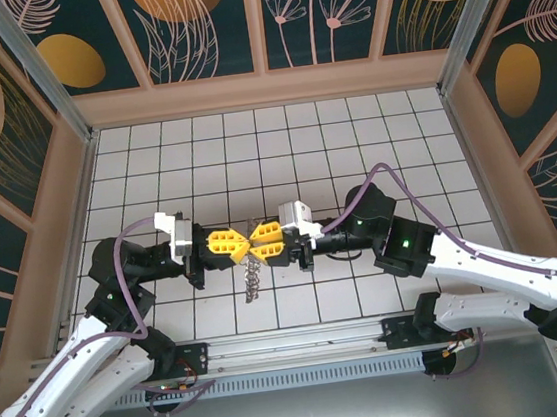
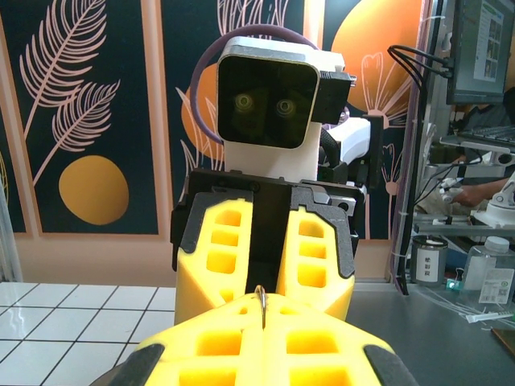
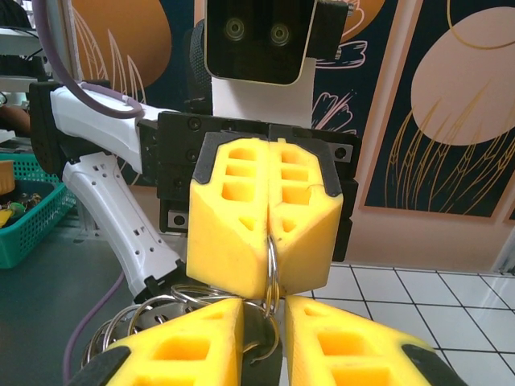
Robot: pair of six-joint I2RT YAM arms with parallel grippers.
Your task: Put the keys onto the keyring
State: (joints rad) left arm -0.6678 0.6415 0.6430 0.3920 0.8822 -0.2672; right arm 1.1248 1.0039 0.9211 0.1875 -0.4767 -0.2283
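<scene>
The two grippers meet tip to tip above the middle of the tiled floor. My left gripper (image 1: 240, 243) (image 2: 261, 315) is shut on the thin edge of the keyring (image 2: 261, 302) (image 3: 272, 267). The keyring's fringe of wire loops (image 3: 149, 315) hangs below the meeting point as a chain-like bunch (image 1: 253, 278). My right gripper (image 1: 257, 241) (image 3: 265, 305) faces the left one, its fingers a narrow gap apart. In that gap metal of the hanging bunch shows from beyond, with nothing pressed between the fingers.
Wooden walls with patterned panels (image 1: 264, 84) close in the white tiled floor (image 1: 351, 140) on three sides. A metal rail (image 1: 294, 345) runs along the near edge by the arm bases. A teal basket (image 3: 24, 221) and bottles (image 2: 491, 269) stand outside the enclosure.
</scene>
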